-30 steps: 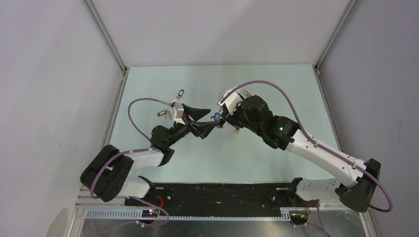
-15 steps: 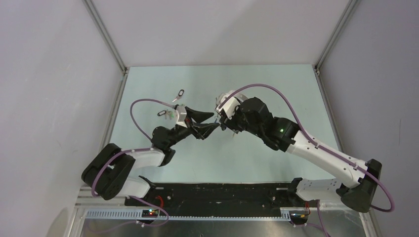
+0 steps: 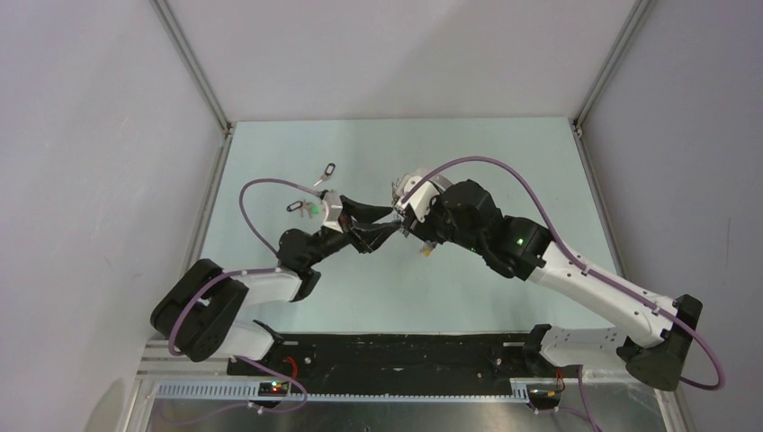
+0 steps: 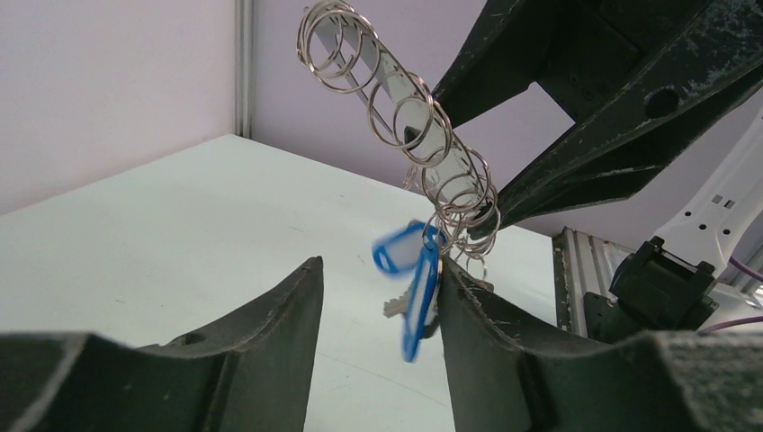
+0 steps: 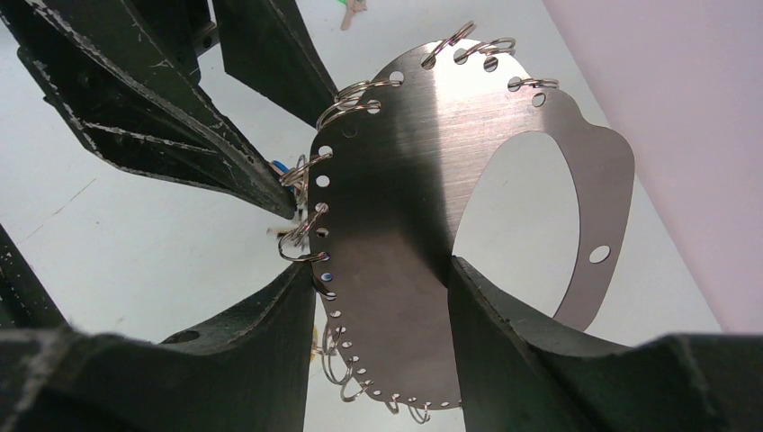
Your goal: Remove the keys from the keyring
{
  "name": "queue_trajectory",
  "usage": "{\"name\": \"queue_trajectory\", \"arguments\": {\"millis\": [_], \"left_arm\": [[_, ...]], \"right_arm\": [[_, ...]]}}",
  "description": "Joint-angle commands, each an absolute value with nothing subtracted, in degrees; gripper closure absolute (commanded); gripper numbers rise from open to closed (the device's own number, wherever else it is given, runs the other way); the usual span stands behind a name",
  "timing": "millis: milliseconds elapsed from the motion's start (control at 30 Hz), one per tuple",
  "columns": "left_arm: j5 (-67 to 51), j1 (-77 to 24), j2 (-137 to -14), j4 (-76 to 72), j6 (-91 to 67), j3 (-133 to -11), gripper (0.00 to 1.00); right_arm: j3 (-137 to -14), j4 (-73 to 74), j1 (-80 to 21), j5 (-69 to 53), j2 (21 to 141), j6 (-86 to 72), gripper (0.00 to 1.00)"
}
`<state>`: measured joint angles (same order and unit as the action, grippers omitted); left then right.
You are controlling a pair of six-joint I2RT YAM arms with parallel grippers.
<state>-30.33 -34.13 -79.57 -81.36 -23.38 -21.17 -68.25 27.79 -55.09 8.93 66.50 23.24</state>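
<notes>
The keyring is a flat silvery oval plate with a big opening, fringed with small wire rings. My right gripper is shut on it and holds it above the table. In the left wrist view the keyring stands edge-on. Two blue tags and a silver key hang from its lower rings. They hang between the fingers of my left gripper, which is open, and rest against its right finger. In the top view the left gripper and right gripper meet at mid table.
Two keys with black oval tags and a green key lie on the table left of the grippers. A yellow key hangs from the keyring under the right wrist. Walls enclose the table on three sides.
My left gripper's jaws have narrowed around the hanging blue tags. The blue tag no longer shows from above. The right arm has shifted slightly.
</notes>
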Motion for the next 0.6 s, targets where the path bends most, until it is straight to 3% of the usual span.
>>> {"name": "queue_trajectory", "arguments": {"millis": [0, 233, 367, 500, 567], "left_arm": [[-31.89, -34.65, -80.14, -84.11, -21.61, -23.32, 0.47], [-32.68, -35.13, -80.80, -84.12, -21.59, -23.89, 0.52], [-33.11, -35.15, -81.17, -84.03, -21.80, -24.26, 0.62], [-33.35, -35.13, -81.30, -83.50, -21.84, -24.58, 0.91], [-33.01, -35.09, -81.03, -82.35, -21.49, -24.78, 0.99]], "right_arm": [[-70.93, 26.20, -55.67, 8.33, 64.69, 24.34, 0.73], [-70.93, 26.09, -55.92, 8.09, 64.90, 24.19, 0.74], [-70.93, 25.91, -55.93, 8.07, 65.10, 24.17, 0.75], [-70.88, 25.66, -55.92, 8.65, 65.25, 23.86, 0.75], [-70.92, 25.40, -55.77, 10.27, 65.59, 23.21, 0.77]]}}
